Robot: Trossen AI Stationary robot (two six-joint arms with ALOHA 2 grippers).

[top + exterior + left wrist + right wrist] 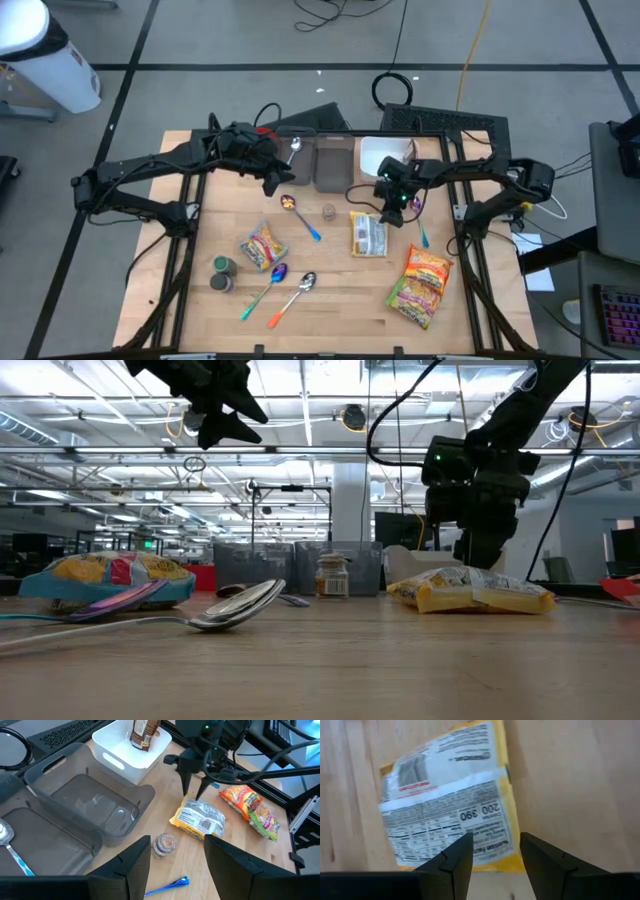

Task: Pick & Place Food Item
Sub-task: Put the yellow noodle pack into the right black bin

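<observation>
1. Lying flat, label side up, yellow food packet point(368, 235) sits just before the white bin point(383, 153), long axis running away from it.
2. Right gripper point(392, 215) hovers above the packet's bin-side end, fingers parted, empty.
3. Left gripper point(277, 183), beside the grey tray point(334, 163), open, empty.

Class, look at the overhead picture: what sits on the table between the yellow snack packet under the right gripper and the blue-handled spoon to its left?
A small glass jar stands there, apart from both packet and spoon.

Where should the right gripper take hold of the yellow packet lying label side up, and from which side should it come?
Probably at the packet's far short edge, coming straight down. It lies flat on the table, so only a pinch from above works. The open right gripper already hovers over that end; in the right wrist view the edge shows just ahead of its fingers.
</observation>
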